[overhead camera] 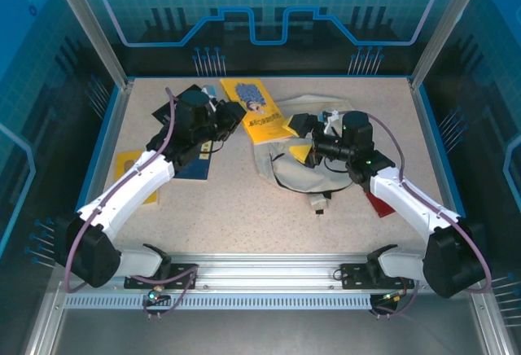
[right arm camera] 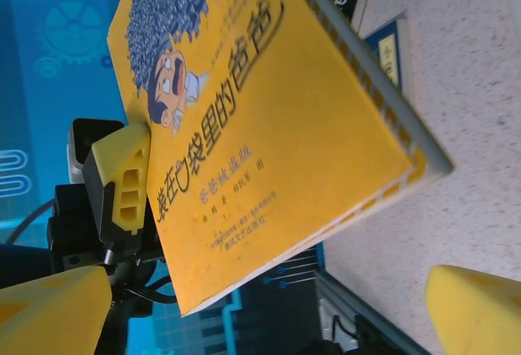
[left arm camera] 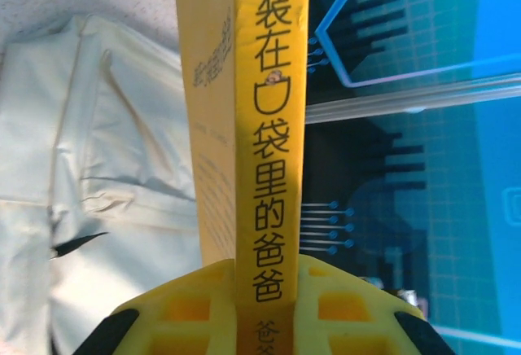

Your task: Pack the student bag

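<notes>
Speckled beige table (overhead camera: 244, 208): student bag (overhead camera: 297, 177) lies at 3 o'clock of centre. Blue book (overhead camera: 195, 172) at 9 o'clock, flat yellow item (overhead camera: 128, 164) beyond it. Red item (overhead camera: 379, 205) at 4 o'clock.

A yellow book (overhead camera: 254, 109) is sitting clamped between the left jaws; a blue book (overhead camera: 195, 169) and another yellow one (overhead camera: 130, 166) are lying flat behind those jaws.

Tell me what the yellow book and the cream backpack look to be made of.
Yellow paperback book: paper with a thin card cover, seemingly slightly glossy, judging by its smooth printed face. Cream-white soft backpack: woven fabric, matte, probably cotton or canvas, since it creases and folds.
</notes>
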